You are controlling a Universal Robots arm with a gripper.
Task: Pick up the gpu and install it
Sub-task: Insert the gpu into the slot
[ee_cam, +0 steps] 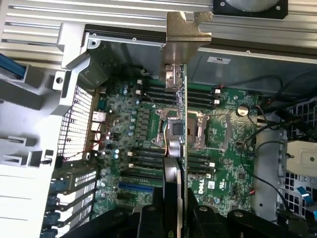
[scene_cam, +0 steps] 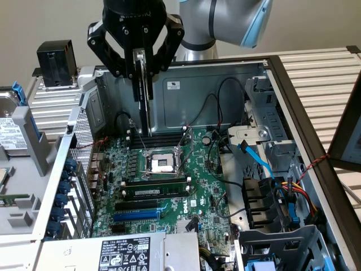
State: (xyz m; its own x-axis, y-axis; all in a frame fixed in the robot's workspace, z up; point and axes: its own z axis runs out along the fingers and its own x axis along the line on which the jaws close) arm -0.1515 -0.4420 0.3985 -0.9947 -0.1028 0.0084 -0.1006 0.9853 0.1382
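gpu [scene_cam: 145, 107] in tool [scene_cam: 142, 65] above motherboard [scene_cam: 198, 186]

Silver-grey rounded arm [scene_cam: 197, 34] w/ lt-blue joint cap [scene_cam: 256, 22], blk multi-link end effector [scene_cam: 142, 65] w/ pale pivot pins [scene_cam: 145, 29].

The arm [scene_cam: 223, 22] is extended in from the exterior view's right, and the gripper [scene_cam: 142, 61] is pointed straight down. Its black fingers [scene_cam: 113, 53] are closed on the upper edge of the gpu [scene_cam: 145, 104], which is held upright and edge-on.
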